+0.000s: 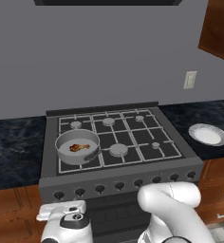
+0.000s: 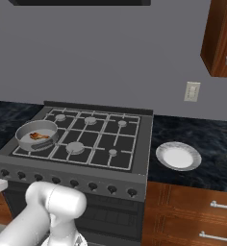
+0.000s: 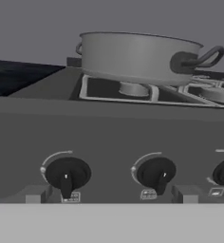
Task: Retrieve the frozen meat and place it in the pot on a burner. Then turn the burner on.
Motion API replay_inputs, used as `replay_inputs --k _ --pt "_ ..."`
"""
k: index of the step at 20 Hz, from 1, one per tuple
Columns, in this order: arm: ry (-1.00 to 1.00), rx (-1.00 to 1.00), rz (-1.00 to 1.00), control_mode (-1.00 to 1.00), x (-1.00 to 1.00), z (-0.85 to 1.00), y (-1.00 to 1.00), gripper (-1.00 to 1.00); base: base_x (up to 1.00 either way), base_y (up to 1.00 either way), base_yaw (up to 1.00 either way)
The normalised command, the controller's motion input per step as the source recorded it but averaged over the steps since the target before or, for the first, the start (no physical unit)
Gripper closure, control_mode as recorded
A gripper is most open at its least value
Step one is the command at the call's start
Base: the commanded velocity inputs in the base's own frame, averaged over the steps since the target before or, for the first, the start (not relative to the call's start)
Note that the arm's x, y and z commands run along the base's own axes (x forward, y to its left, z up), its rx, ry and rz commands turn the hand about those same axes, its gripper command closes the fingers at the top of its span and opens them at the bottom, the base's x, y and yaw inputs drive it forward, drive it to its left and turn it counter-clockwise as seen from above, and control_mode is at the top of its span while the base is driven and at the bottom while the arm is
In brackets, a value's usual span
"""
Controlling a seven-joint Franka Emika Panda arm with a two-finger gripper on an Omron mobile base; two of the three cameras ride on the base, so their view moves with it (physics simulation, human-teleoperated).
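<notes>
The tool (image 3: pixel 107 193) stands fully open and empty before the stove knobs (image 3: pixel 66 174); above and beyond it, the pot (image 1: pixel 77 146) (front-left burner) holds the frozen meat (image 1: pixel 79 147).

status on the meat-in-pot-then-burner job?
Done: the frozen meat lies in the pot on the stove's front-left burner. In hand: the open gripper sits low, facing the leftmost knobs. Left: turning the pot's burner knob on.

Grey pot (image 2: pixel 37 135) sits on the stove's (image 2: pixel 139 144) front-left burner, frozen meat (image 2: pixel 38 136) lying inside. White plate (image 2: pixel 178 156) rests on the dark counter (image 2: pixel 207 144) just right of the stove. Row of knobs (image 2: pixel 74 183) along the front panel.
</notes>
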Motion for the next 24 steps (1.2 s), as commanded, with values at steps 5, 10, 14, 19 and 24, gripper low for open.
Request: replay_inputs --k 5,10,14,19,24 --pt "0.0 0.0 0.0 -1.0 0.15 -0.17 0.15 -1.0 0.0 0.0 0.0" --pt "0.0 0.0 0.0 -1.0 0.16 -0.09 0.12 -1.0 0.0 0.0 0.0" --pt "0.0 0.0 -0.01 -1.0 0.17 -0.1 0.11 -1.0 0.0 0.0 0.0" --pt "0.0 0.0 0.0 -1.0 0.16 -0.19 0.07 -1.0 0.0 0.0 0.0" --pt "0.0 0.0 0.0 -1.0 0.15 -0.23 0.09 -1.0 0.0 0.0 0.0"
